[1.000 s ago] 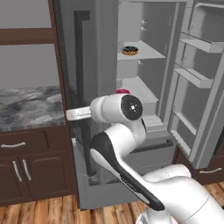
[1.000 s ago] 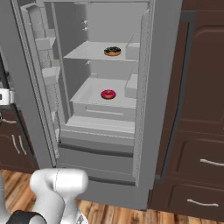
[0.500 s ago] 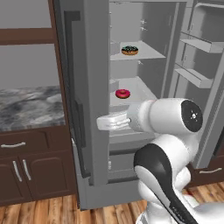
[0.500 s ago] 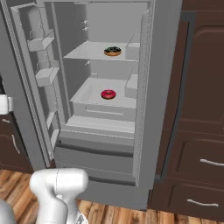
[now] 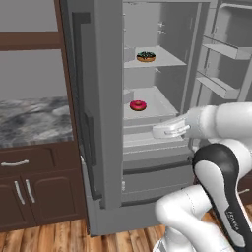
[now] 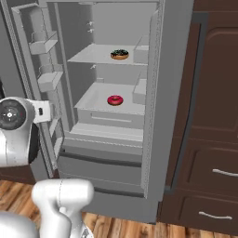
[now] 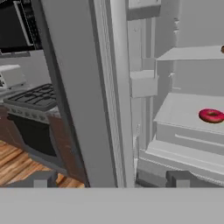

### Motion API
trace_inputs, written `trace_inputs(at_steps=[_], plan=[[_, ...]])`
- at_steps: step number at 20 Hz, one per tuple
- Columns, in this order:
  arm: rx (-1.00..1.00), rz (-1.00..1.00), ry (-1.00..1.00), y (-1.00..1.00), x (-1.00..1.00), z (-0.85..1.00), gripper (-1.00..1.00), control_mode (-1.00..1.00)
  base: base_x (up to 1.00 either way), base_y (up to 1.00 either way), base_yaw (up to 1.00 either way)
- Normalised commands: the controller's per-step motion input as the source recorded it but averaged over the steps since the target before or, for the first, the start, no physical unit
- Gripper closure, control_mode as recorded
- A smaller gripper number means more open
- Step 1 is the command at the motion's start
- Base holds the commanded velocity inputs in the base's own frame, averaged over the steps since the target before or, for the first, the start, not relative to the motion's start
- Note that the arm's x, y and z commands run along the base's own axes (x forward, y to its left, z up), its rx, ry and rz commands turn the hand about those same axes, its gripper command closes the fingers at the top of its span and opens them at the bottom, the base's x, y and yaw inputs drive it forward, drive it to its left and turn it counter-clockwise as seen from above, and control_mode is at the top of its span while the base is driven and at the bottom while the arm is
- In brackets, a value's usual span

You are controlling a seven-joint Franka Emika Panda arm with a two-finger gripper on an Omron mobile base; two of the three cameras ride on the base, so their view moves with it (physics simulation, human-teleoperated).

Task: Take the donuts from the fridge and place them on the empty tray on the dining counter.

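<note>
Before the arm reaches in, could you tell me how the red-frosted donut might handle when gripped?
The red-frosted donut looks small, so probably light. Its glossy frosting may be slippery or smear. It lies flat on the fridge shelf, so rolling seems unlikely.

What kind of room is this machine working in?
Most likely a home kitchen: a tall grey fridge stands open with a red-frosted ring donut on a shelf, beside dark brown wooden cabinets and a black gas stove.
</note>
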Motion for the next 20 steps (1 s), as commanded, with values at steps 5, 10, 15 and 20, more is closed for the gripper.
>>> trace_inputs(at_steps=[5,10,15,20], plan=[[0.0,0.2,-0.06,-0.19,0.89,-0.51,-1.0,-1.0,0.0,0.0,0.0],[0.0,0.3,-0.11,0.17,1.0,-0.58,-1.0,-1.0,0.0,0.0,0.0],[0.07,0.26,0.0,0.26,1.0,-0.35,-1.0,-1.0,0.0,0.0,0.0],[0.05,0.21,0.03,0.31,1.0,-0.23,-1.0,-1.0,0.0,0.0,0.0]])
